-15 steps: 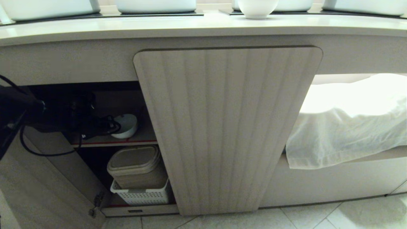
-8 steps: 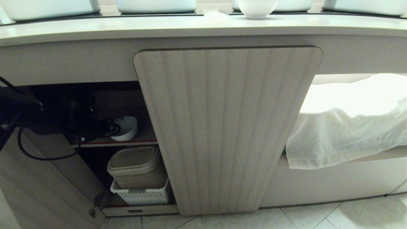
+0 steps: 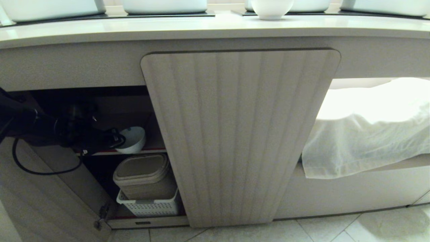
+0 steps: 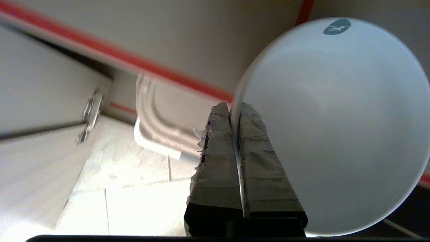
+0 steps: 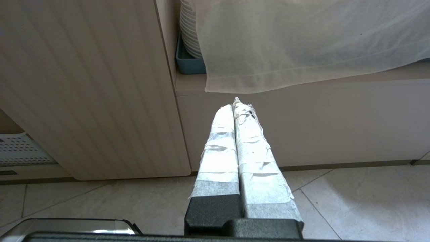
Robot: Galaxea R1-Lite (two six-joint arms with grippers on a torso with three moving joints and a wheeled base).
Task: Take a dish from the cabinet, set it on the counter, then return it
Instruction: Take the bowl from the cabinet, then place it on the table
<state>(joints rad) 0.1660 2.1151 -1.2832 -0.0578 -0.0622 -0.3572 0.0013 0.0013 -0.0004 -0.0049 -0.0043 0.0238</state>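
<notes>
— Where's the dish (image 3: 135, 139)?
— At the cabinet (image 3: 240, 134) shelf's edge; my left gripper (image 4: 235, 109) has its jaws pinched on the rim (thin wall, so edge grip). Right jaws are closed, empty.

A: What's on the counter (image 3: 201, 28)?
B: A white bowl (image 3: 272, 8) and wide white basins (image 3: 164, 5).
A: And in the cabinet (image 3: 111, 101)?
B: On the bottom, a white basket (image 3: 147, 205) holding a lidded tan box (image 3: 142, 174); beneath, pale floor tiles (image 3: 336, 228).
</notes>
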